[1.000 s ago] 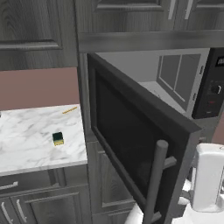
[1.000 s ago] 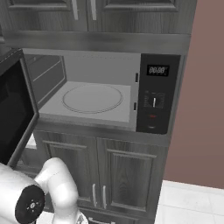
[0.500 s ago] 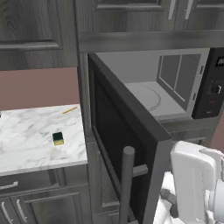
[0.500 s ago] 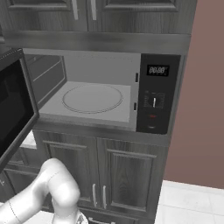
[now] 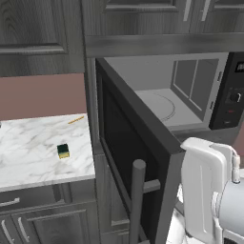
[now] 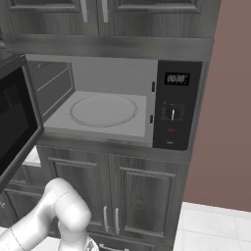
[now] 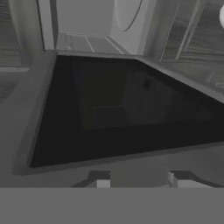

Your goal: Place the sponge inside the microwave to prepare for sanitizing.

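Door swung wider than a second ago, arm risen beside it | sponge (image 5: 63, 151) on marble counter (image 5: 28, 157), well apart from microwave (image 6: 105, 110) | gripper (image 7: 140, 181) tips faint, spread cannot be told | risk: elbow clipping door edge (image 5: 138, 133) | cavity open, turntable (image 6: 103, 110) bare.
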You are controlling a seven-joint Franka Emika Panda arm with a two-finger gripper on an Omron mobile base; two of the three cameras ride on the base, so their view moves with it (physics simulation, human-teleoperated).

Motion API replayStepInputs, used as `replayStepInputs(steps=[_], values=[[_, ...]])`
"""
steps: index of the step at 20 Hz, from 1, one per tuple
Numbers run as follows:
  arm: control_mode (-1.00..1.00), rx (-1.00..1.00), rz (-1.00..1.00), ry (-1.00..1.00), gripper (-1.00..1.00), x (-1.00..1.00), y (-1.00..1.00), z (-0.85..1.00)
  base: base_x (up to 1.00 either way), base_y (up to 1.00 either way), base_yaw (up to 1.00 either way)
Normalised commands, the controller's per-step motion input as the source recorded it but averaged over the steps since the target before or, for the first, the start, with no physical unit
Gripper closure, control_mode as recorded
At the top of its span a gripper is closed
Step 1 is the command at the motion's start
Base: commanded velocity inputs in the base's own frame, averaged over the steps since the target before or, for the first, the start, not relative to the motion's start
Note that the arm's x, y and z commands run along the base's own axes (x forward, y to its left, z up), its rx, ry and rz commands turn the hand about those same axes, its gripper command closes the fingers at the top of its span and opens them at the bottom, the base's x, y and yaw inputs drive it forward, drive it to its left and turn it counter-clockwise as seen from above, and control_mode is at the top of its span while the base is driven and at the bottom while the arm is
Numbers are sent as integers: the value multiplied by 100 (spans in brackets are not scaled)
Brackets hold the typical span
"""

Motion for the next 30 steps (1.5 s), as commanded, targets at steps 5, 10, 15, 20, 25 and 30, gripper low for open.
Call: replayStepInputs(steps=[5, 10, 15, 20, 25, 30], values=[[-100, -3, 1, 31, -100, 54, 69, -84, 0, 0, 0], [-100, -1, 16, 49, -100, 57, 99, -98, 0, 0, 0], [-100, 0, 18, 42, -100, 47, 93, -81, 0, 0, 0], [-100, 0, 16, 31, -100, 26, 63, -59, 0, 0, 0], [-100, 0, 5, 9, -100, 1, -34, -21, 0, 0, 0], [-100, -11, 5, -4, -100, 0, -52, 0, 0, 0, 0]])
